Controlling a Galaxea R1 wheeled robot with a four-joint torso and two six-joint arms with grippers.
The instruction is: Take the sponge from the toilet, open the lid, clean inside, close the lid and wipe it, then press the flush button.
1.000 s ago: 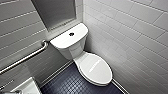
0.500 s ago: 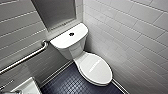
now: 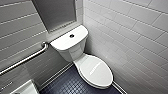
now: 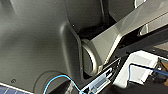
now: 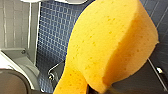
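Head view: toilet sits in the tiled corner, lid down and flat over the bowl. The button shows dark on top of the tank. A grab bar runs along the wall beside it, above the dark blue floor.

Left wrist view: dark robot housing up close, with a blue cable looping across. Left claw, apart or together? Cannot tell.

Right wrist view: there's the sponge, huge and orange, held up over the floor. The right claw is clamped on its near end.
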